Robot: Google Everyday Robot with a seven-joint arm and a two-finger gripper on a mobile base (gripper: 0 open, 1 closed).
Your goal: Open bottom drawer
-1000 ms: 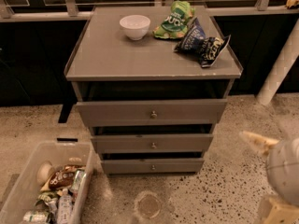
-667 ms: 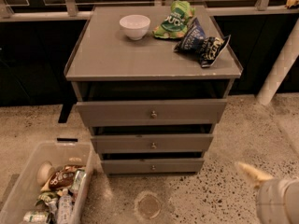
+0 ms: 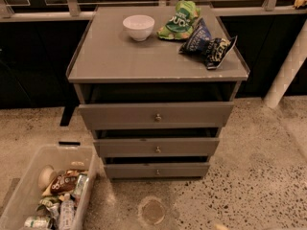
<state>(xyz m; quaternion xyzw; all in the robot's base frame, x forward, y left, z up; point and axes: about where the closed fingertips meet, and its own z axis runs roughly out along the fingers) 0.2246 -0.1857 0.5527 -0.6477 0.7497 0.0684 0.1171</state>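
The bottom drawer (image 3: 182, 170) is the lowest and narrowest of three grey fronts on the grey cabinet (image 3: 110, 56). It has a small round metal knob (image 3: 157, 172) at its centre, and its front looks closed, with a dark gap above it. Only a pale sliver of my gripper (image 3: 221, 226) shows at the bottom edge of the camera view. It is low on the floor, to the right of the cabinet and well clear of the knob.
Above the bottom drawer are the middle drawer (image 3: 192, 146) and the top drawer (image 3: 192, 115). On the cabinet top are a white bowl (image 3: 138, 27) and chip bags (image 3: 208, 43). A clear bin (image 3: 29, 190) of cans and snacks stands on the speckled floor at the left. A white post (image 3: 287, 71) stands at the right.
My arm and gripper have dropped from the lower right of the view almost out of frame. The drawers and the objects on the cabinet have not moved.
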